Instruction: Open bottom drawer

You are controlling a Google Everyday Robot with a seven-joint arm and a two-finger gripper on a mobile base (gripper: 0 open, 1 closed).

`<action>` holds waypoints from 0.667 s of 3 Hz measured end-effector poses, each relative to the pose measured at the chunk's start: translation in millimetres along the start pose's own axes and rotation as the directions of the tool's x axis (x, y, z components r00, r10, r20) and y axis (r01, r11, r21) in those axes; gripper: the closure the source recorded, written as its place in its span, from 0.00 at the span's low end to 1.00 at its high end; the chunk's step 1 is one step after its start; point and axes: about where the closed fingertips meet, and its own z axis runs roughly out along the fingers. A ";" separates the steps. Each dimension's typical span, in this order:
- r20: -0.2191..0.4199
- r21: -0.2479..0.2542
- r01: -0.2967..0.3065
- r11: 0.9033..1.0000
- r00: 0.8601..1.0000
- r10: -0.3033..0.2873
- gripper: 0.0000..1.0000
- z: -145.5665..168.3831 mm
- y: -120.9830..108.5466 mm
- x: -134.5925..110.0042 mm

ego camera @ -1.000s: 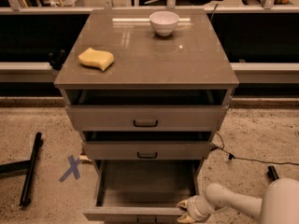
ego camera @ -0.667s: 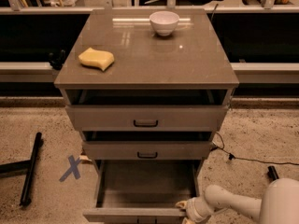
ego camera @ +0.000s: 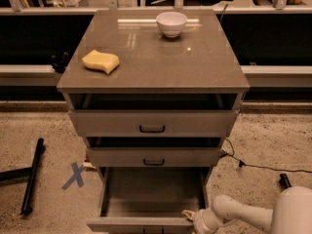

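Observation:
The bottom drawer (ego camera: 146, 199) of the grey-beige cabinet stands pulled far out, and its inside is empty. Its front (ego camera: 131, 224) lies at the lower edge of the camera view, and its handle barely shows there. My gripper (ego camera: 191, 218) reaches in from the lower right on a white arm (ego camera: 243, 216) and sits at the right end of the drawer's front rim. The top drawer (ego camera: 152, 123) and the middle drawer (ego camera: 154, 156), each with a black loop handle, are both partly open.
A yellow sponge (ego camera: 101, 61) and a white bowl (ego camera: 171, 23) sit on the cabinet top (ego camera: 161, 62). A black bar (ego camera: 31, 177) and a blue X mark (ego camera: 74, 175) lie on the floor at left. A black cable (ego camera: 258, 165) runs along the floor at right.

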 end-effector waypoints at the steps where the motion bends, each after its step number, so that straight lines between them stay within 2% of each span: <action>1: 0.004 -0.021 0.015 1.000 1.000 -0.015 0.41 1.7 11.2 -1.3; 2: 0.010 -0.013 0.031 0.999 0.999 -0.031 0.47 -3.6 14.3 -6.2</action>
